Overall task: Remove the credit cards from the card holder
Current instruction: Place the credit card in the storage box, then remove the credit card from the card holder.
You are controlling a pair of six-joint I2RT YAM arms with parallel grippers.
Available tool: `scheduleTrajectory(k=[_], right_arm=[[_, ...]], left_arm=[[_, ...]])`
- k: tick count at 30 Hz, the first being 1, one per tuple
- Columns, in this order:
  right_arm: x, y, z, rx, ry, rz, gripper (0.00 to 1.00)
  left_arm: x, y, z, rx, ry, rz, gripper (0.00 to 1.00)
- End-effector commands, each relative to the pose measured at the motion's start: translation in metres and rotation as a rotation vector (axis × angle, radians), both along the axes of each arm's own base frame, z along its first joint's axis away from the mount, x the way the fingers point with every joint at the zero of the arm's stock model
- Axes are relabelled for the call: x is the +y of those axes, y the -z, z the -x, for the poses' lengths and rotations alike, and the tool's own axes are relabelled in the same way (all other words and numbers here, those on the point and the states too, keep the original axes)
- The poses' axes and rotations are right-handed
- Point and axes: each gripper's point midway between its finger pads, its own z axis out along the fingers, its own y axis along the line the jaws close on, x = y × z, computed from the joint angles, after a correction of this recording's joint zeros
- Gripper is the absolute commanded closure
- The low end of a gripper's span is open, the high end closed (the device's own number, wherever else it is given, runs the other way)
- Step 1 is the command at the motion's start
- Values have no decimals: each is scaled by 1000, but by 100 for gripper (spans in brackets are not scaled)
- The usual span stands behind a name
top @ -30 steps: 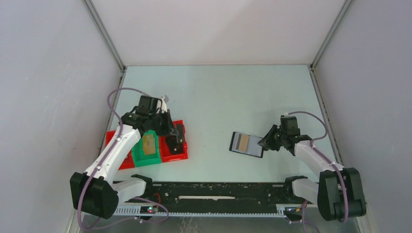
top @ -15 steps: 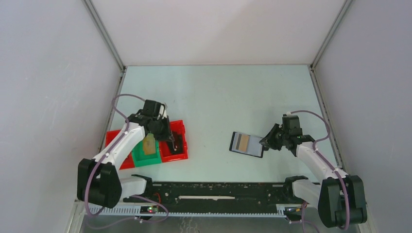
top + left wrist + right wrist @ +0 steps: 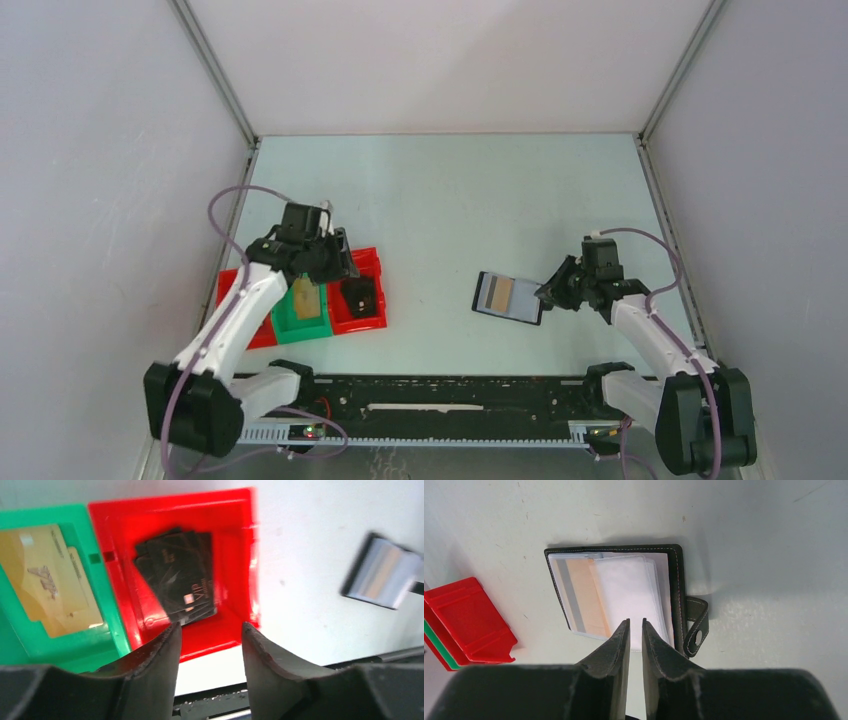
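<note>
The black card holder (image 3: 508, 297) lies open right of centre, its dark border (image 3: 677, 580) framing clear sleeves. A tan credit card (image 3: 581, 597) with a grey stripe sits in its left sleeve. My right gripper (image 3: 551, 293) (image 3: 635, 622) is at the holder's near edge, jaws almost together and empty just above the clear sleeve pages. My left gripper (image 3: 334, 264) (image 3: 210, 632) hangs open over the red tray (image 3: 235, 580), nothing between its fingers. Black cards (image 3: 177, 575) lie in that tray, and gold cards (image 3: 47, 580) in the green tray (image 3: 107, 610).
A red, a green and a red tray (image 3: 232, 285) stand side by side at the left front. The holder's snap strap (image 3: 696, 625) sticks out toward my right gripper. The black rail (image 3: 440, 395) between the arm bases runs along the front edge.
My left gripper has opened, risen and drawn back from the red tray, where a black card now lies loose. The right gripper and the holder have stayed put.
</note>
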Motion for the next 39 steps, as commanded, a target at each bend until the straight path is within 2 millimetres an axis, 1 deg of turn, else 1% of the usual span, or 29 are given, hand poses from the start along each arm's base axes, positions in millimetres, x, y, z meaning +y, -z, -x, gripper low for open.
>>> scheduleTrajectory(k=[1,2,4,5,8,9,12,15,18,22,24,27,28,30,34,39], right_arm=[[5,-21,-17,-70,-3,4,77],[8,-21,-17,-69,-11,9,77],[15,-22,-19,-63,-38,11,78],[19,-21,-20,-59,-48,10,78],[29,-20,-23,-54,-76,13,78],[32,-20,-23,-53,-83,14,78],[42,-21,-27,-55,-116,7,78],[49,-11,-27,-13,-149,-11,78],[54,0,-26,17,-169,-12,78],[50,16,-24,64,-164,19,79],[43,26,-23,95,-144,54,80],[31,36,-18,132,-109,111,81],[28,37,-17,137,-101,122,81],[26,39,-16,137,-96,131,81],[24,41,-13,140,-91,141,81],[26,41,-12,134,-95,130,81]], left_arm=[[-32,-78,-16,-281,76,133,38],[-46,-86,-14,-305,116,173,32],[-76,-97,-15,-338,180,268,30],[-90,-97,-15,-335,197,310,31],[-135,-88,-12,-271,276,408,34],[-156,-82,-9,-239,323,416,35],[-202,-72,-4,-176,415,431,35],[-241,-63,-1,-111,475,486,35],[-270,-51,-2,-60,506,518,35],[-296,-27,-7,16,515,542,35],[-307,-21,-9,36,520,568,36],[-319,-10,-9,72,529,573,36],[-322,-2,-8,92,526,566,36],[-326,4,-9,107,524,563,37],[-331,10,-10,101,534,552,36],[-335,26,-11,130,523,536,37]])
